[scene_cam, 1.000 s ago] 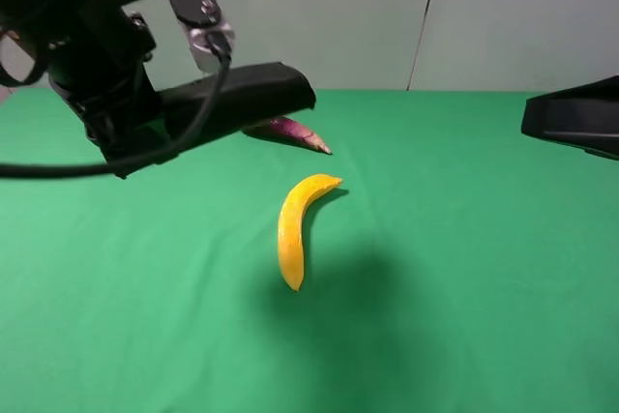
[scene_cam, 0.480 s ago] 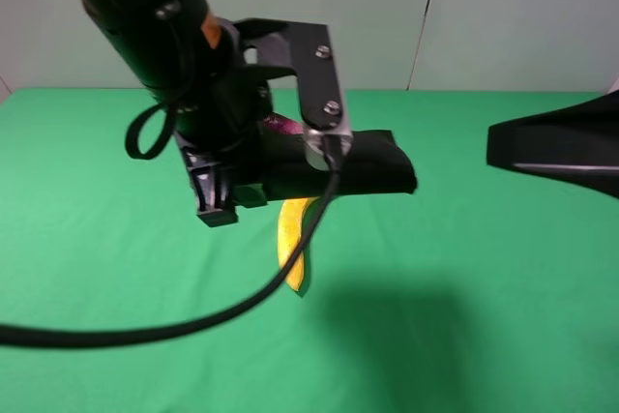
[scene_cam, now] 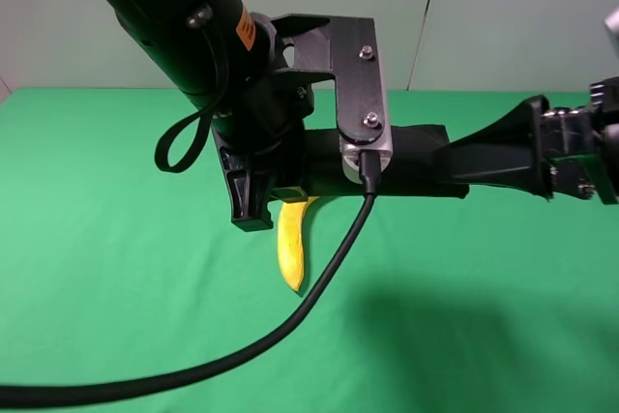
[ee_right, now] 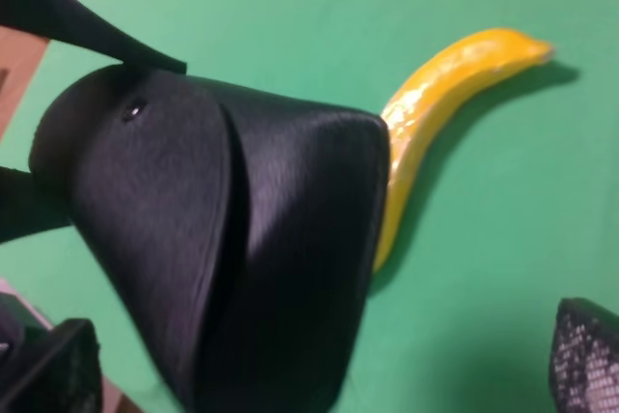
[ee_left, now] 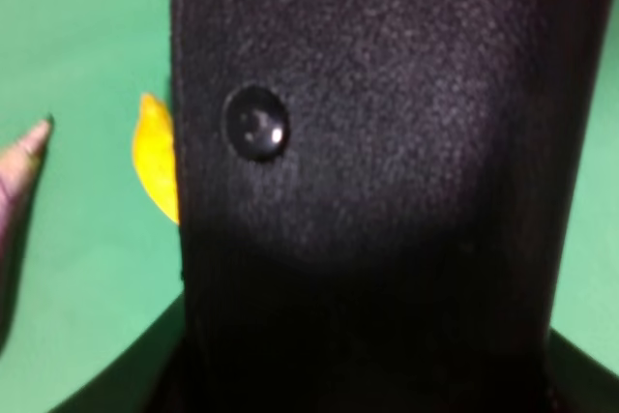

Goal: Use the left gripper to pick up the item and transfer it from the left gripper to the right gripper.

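Note:
The item, a matte black case (scene_cam: 418,154), hangs level in the air above the green table. My left gripper (scene_cam: 280,176) is shut on its left part. The case fills the left wrist view (ee_left: 387,142), its snap stud showing. My right gripper (scene_cam: 466,163) reaches in from the right, and its long black fingers are at the case's right end. In the right wrist view the case's blunt end (ee_right: 242,229) lies close between the spread fingertips (ee_right: 585,355), so this gripper is open. I cannot tell whether the fingers touch the case.
A yellow banana (scene_cam: 290,244) lies on the green cloth (scene_cam: 503,316) below the case, and shows in both wrist views (ee_left: 155,166) (ee_right: 445,94). A purple eggplant tip (ee_left: 21,157) shows beside it. The left arm's thick black cable (scene_cam: 319,297) droops over the table's front.
My left gripper has carried the case rightward and toward the middle. My right gripper has moved in from the right edge, and its fingers now reach the case's right end.

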You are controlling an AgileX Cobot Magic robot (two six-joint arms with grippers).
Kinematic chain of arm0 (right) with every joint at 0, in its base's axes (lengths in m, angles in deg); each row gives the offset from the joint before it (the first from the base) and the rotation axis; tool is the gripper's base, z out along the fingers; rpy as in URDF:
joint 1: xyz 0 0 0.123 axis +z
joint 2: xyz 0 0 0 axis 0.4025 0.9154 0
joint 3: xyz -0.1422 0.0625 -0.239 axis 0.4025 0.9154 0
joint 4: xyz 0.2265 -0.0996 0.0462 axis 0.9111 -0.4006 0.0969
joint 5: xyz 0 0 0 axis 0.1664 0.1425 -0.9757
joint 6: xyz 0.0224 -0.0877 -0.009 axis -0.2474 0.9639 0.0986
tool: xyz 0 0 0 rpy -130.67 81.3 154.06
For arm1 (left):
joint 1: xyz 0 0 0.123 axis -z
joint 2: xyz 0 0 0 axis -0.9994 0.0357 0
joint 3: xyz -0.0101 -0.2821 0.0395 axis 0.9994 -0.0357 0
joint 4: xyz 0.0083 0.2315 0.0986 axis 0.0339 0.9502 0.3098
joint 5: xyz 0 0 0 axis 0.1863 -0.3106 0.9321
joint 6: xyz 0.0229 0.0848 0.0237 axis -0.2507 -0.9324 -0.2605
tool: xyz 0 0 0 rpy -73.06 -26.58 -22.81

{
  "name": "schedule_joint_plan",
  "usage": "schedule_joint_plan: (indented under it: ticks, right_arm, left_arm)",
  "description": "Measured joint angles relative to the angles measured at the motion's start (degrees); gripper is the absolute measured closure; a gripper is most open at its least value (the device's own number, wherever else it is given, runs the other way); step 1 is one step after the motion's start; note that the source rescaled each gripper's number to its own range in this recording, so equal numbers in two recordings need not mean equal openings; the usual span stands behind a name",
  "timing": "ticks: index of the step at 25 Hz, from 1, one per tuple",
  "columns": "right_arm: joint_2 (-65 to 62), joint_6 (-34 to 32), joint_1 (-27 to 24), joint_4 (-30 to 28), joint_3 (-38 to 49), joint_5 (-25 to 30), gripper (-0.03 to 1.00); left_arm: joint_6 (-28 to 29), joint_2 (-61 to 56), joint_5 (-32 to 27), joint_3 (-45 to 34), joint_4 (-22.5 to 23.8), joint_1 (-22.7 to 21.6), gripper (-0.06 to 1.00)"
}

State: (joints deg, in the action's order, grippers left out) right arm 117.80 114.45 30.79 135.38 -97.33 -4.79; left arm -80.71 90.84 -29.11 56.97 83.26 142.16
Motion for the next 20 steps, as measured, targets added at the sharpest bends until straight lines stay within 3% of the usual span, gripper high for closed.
schedule_joint_plan:
  ticks: [7,20]
  right_arm:
    - [8.37,11.41,0.00,11.88,-0.02,2.10,-0.03]
    - [15.14,20.86,0.00,20.71,-0.02,5.91,-0.03]
  left_arm:
    - [-0.30,0.63,1.25,0.00,0.00,0.00,0.92]
    - [-0.37,0.63,2.64,0.00,0.38,0.00,0.92]
